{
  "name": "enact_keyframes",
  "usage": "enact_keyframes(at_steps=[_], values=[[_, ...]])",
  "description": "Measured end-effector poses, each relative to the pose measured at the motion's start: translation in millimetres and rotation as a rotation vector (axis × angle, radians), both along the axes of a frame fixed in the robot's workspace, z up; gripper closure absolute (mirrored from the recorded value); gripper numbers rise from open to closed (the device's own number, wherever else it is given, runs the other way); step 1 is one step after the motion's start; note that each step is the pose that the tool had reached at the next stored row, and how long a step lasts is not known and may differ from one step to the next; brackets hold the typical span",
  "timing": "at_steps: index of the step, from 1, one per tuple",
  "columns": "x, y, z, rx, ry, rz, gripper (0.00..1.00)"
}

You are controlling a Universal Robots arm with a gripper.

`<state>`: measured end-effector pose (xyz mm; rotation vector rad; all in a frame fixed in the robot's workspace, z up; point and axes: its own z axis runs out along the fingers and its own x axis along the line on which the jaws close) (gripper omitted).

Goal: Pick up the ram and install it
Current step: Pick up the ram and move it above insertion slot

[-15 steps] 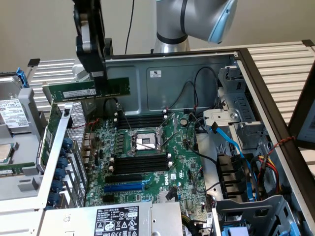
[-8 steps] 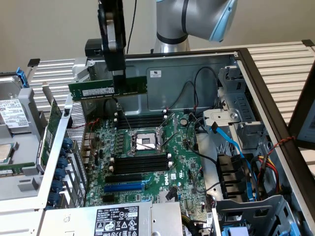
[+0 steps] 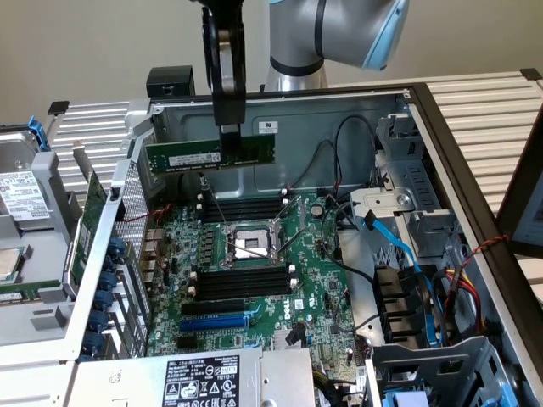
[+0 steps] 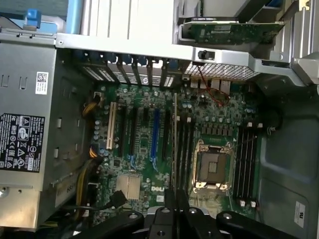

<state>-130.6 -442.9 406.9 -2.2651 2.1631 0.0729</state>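
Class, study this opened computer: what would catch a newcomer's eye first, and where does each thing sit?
A long thin green ram stick hangs clamped in the arm's black gripper, upper left in the exterior view. Beneath lies the large green motherboard, with a silver square processor socket between two banks of black memory slots.

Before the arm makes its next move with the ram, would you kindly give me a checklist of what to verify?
1. Grip: gripper shut on the ram: ok.
2. Ram hangs above the motherboard, touching nothing: ok.
3. Ram runs roughly parallel to the memory slots: ok.
4. Slots either side of the CPU socket look empty: ok.
5. Slot latches open: cannot tell.
6. Blue cable lies to the exterior view's right of the slots, out of the way: ok.
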Motion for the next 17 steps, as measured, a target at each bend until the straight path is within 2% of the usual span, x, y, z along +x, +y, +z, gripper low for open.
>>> enact_keyframes(at_steps=[6,9,14,17], values=[[11.3,15.6,-4.2,-0.0002,0.002,0.0,0.87],[16.4,23.5,-4.3,-0.0024,0.002,0.0,0.87],[22.7,34.9,-4.3,-0.0134,0.0019,0.0,0.87],[26.4,36.2,-4.6,-0.0212,0.002,-0.005,0.87]])
